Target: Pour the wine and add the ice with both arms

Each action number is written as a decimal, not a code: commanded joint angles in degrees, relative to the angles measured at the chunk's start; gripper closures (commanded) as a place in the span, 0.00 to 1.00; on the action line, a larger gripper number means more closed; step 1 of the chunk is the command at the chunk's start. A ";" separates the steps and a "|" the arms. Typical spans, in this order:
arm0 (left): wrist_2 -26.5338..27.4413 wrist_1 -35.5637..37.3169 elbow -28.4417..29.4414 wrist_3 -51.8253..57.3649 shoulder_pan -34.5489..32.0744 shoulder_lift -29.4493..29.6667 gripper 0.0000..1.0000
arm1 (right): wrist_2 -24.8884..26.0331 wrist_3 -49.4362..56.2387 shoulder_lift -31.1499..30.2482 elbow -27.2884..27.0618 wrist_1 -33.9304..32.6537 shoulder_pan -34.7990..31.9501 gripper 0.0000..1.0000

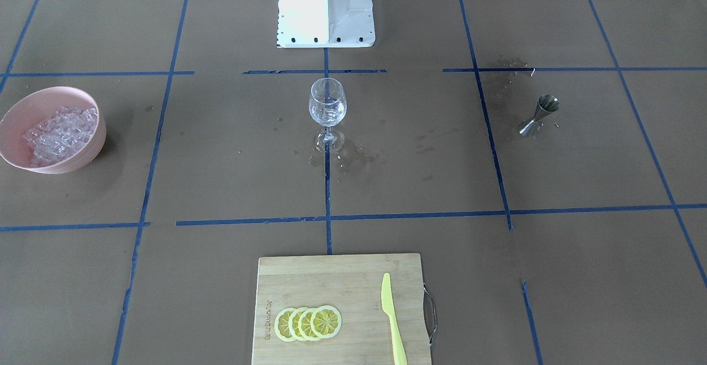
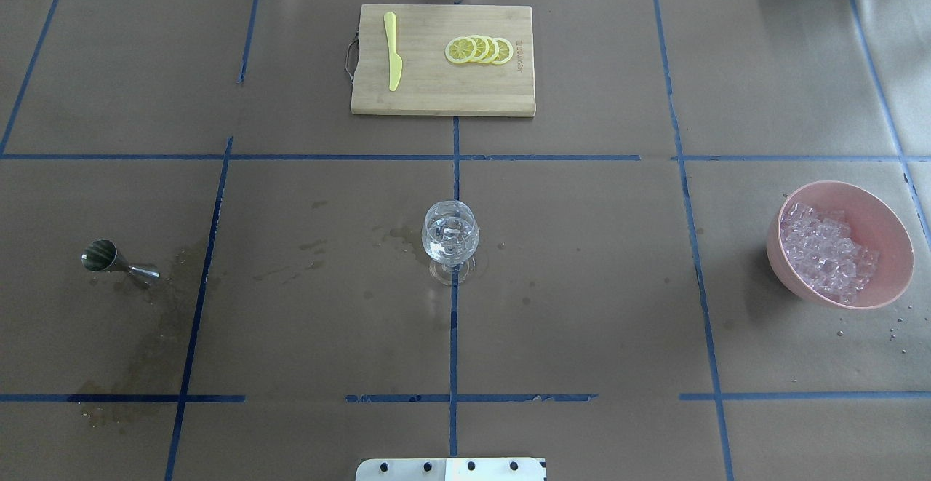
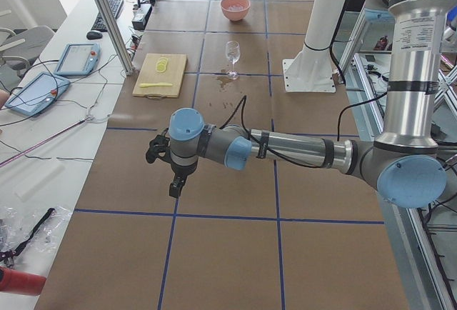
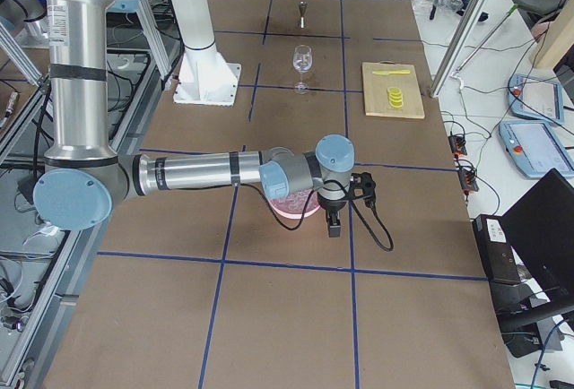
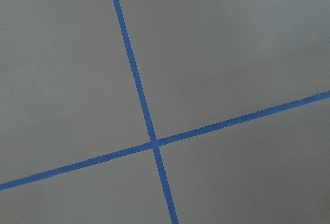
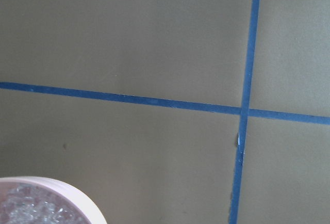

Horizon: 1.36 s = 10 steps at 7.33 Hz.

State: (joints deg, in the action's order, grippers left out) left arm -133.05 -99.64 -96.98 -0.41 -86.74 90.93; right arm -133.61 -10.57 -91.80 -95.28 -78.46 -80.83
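The left arm (image 3: 300, 149) has its upper link upright and its forearm stretched level over the counter (image 5: 232, 53). The wrist is bent so the left end effector (image 3: 174, 187) points straight down, clear of the surface. Under it lies a crossing of blue tape (image 5: 153, 144). Whether it is released or clenched I cannot tell.

The right arm (image 4: 193, 172) takes the same pose — upright link, level forearm, right end effector (image 4: 334, 224) hanging downward — and its state cannot be told either.

Just beside the right end effector, partly hidden behind the wrist, sits the pink bowl (image 2: 891, 228) heaped with ice (image 2: 825, 254). The glass (image 1: 327, 105) stands upright well apart from both end effectors, between them, with a few cubes showing inside. Any wine among them is too clear to make out. Past the glass from the right end effector stands a jigger (image 2: 109, 257), among damp stains.
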 commanded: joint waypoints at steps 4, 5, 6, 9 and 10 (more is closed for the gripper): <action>0.25 2.61 -4.69 9.11 -2.38 -3.01 0.00 | -4.73 5.12 -0.31 3.51 0.32 -3.02 0.00; 0.59 2.70 -4.18 8.59 -2.12 -2.87 0.00 | -5.17 5.12 0.21 3.61 0.23 -3.02 0.00; 0.60 2.44 -4.00 9.10 -2.21 -3.13 0.00 | -4.65 5.12 0.31 4.22 0.15 -2.84 0.00; 0.68 1.99 -2.51 9.11 -2.12 -3.21 0.00 | -4.64 4.86 0.40 5.89 0.50 -2.84 0.00; 0.68 2.08 -2.68 9.11 -2.21 -3.48 0.00 | -4.56 4.94 0.48 6.33 0.50 -2.84 0.00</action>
State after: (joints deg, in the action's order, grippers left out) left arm -132.37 -97.76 -99.73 8.66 -88.84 87.70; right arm -138.29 -5.63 -91.34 -89.55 -77.99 -83.67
